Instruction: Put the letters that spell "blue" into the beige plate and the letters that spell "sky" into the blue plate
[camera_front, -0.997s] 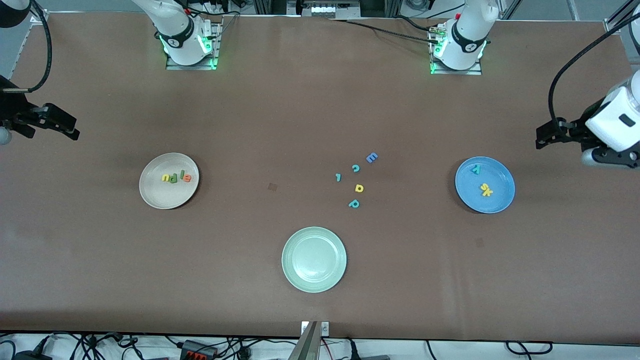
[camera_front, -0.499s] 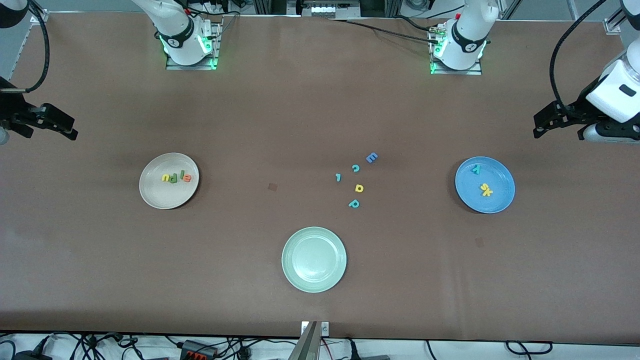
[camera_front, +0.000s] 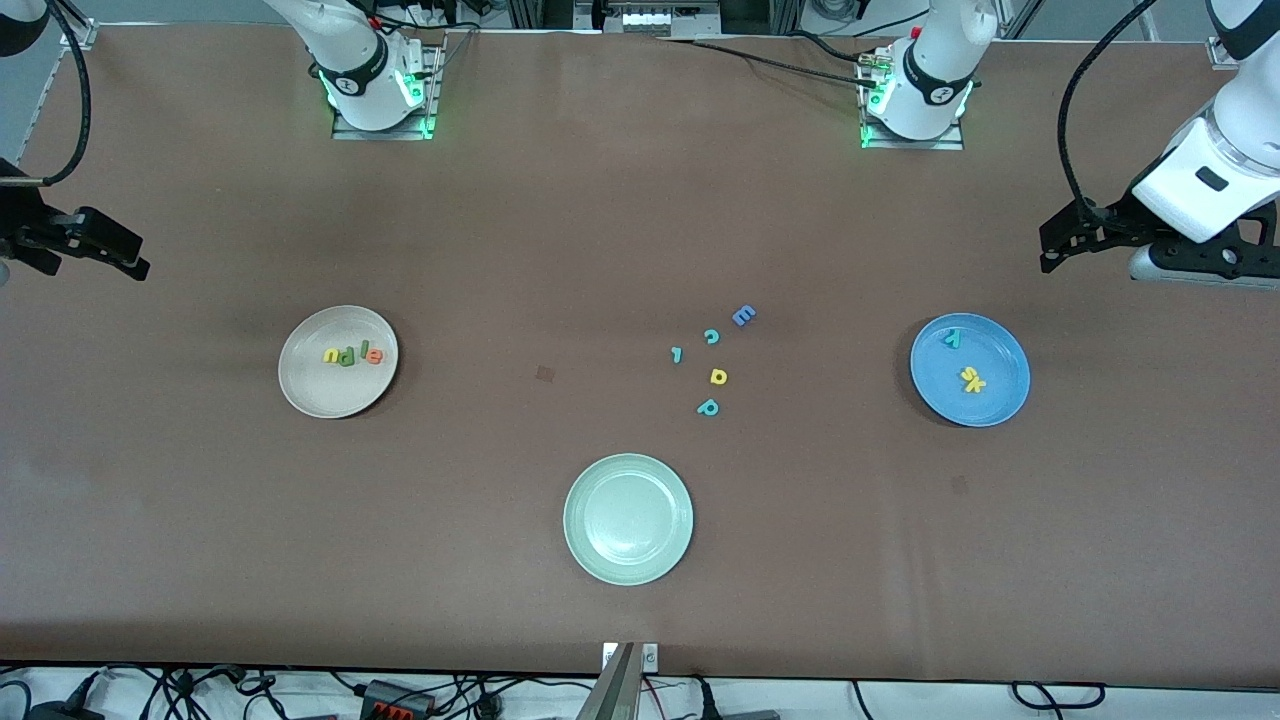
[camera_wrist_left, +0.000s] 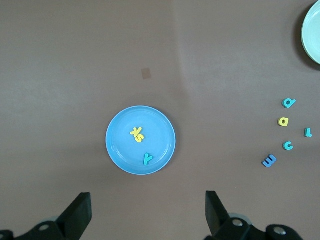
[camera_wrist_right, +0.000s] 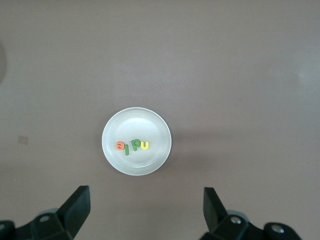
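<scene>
The beige plate holds the yellow u, green b, green l and orange e in a row. On the blue plate lie the yellow s and k, touching, and the teal y. My left gripper hangs open and empty above the table beside the blue plate. At the right arm's end, my right gripper hangs open and empty beside the beige plate.
A pale green plate with nothing on it sits nearest the front camera. Between the plates lie loose letters: blue E, teal c, teal l, yellow a, teal p.
The left arm has shifted slightly toward the robots' bases. The right gripper has barely moved. The letters and plates have not moved.
</scene>
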